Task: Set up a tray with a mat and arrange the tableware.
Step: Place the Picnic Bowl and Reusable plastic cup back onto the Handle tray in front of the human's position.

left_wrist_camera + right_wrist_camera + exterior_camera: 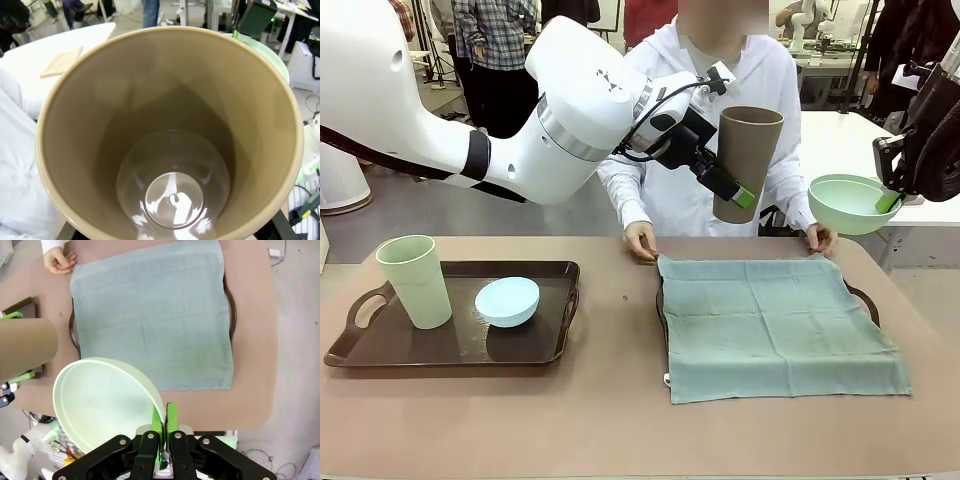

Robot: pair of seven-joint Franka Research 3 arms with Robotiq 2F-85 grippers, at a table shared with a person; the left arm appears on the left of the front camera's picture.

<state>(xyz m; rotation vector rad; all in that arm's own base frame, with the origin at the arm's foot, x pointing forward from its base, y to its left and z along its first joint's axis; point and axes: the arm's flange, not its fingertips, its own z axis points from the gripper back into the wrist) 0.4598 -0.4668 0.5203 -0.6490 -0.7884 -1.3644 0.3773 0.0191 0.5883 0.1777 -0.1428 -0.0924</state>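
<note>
Left claw [745, 195] clamped on brown tumbler [748, 150], near upright; right claw [890, 200] pinches mint bowl [845, 203] rim, to its right. Mat [770, 320] lies below both.

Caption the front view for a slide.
Left gripper holds brown tumbler, right gripper mint green bowl; a person's hands touch the mat spread over a tray.

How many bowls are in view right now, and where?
2. The light blue bowl sits on the left tray beside the pale green tumbler; the mint green bowl is pinched by its rim in the right gripper, in the air at the right.
</note>
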